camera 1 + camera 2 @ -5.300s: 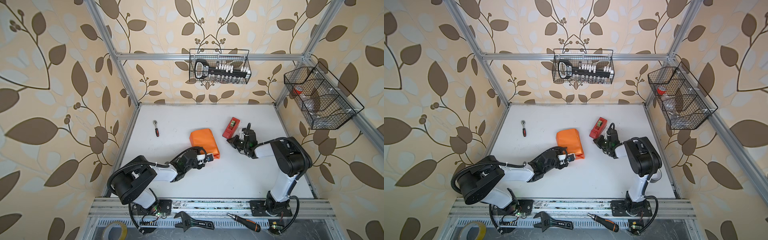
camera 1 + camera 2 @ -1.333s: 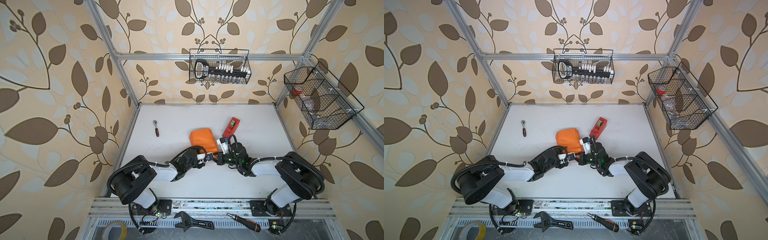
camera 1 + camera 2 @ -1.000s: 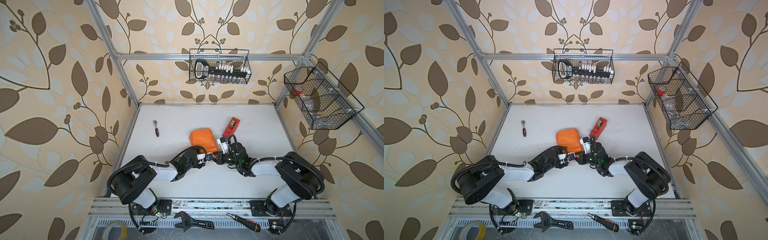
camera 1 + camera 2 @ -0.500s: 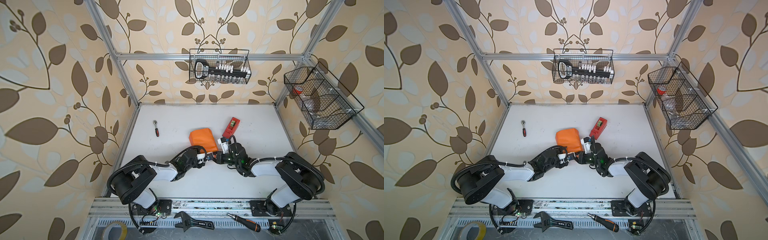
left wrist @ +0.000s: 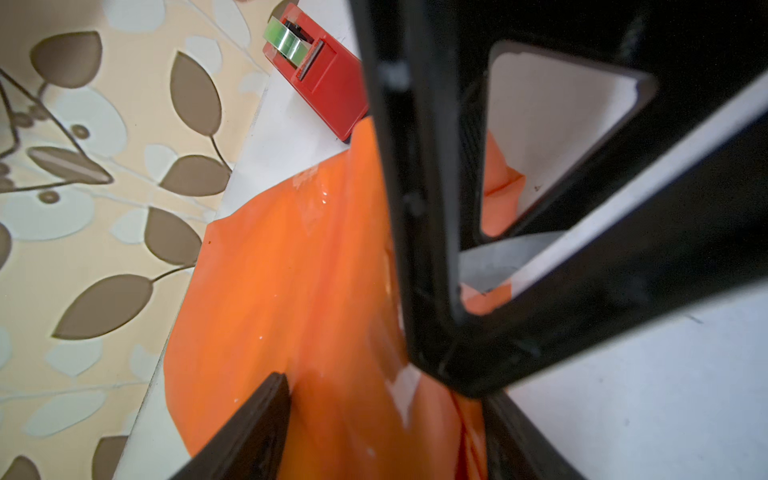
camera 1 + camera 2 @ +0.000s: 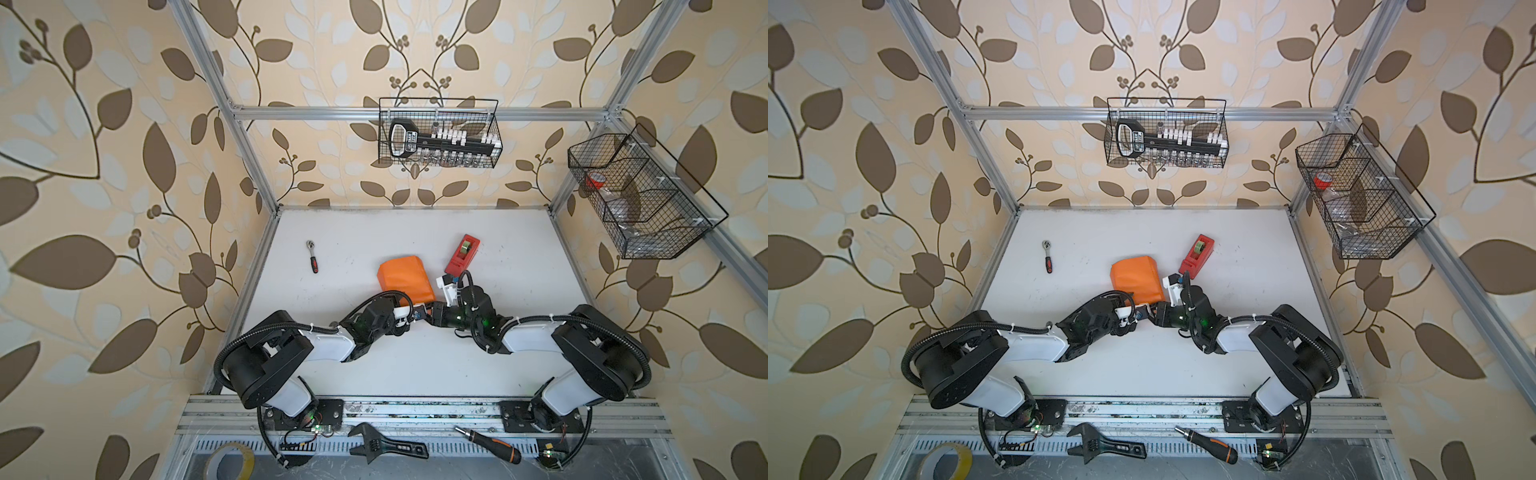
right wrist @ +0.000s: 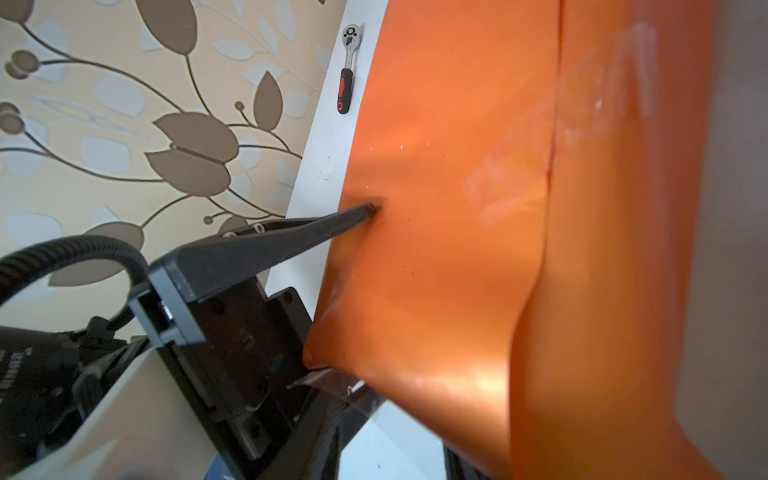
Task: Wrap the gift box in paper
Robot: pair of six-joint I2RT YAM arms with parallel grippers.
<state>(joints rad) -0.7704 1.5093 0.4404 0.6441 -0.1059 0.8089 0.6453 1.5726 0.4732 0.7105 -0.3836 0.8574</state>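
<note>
The paper (image 6: 401,276) (image 6: 1136,278) is folded, glossy orange side out, into a parcel at mid table; the gift box is hidden inside it. My left gripper (image 6: 417,311) (image 5: 386,395) straddles the parcel's near end. One of its fingers (image 7: 365,211) dents the paper (image 7: 457,208), so it is shut on the parcel. My right gripper (image 6: 431,308) (image 7: 390,440) meets it from the right at the same end, jaws apart and holding nothing. A clear tape strip (image 7: 328,380) sticks out at the paper's edge.
A red tape dispenser (image 6: 463,254) (image 5: 316,75) lies just right of the parcel, and a small ratchet (image 6: 311,255) (image 7: 348,66) lies at far left. Wire baskets (image 6: 438,137) (image 6: 640,195) hang on the back and right walls. A wrench (image 6: 386,449) and a screwdriver (image 6: 486,444) rest below the front rail.
About five seconds ago my right gripper was by the tape dispenser; it has since come to the parcel's near end. Over the last second its jaws have spread. The left arm holds still.
</note>
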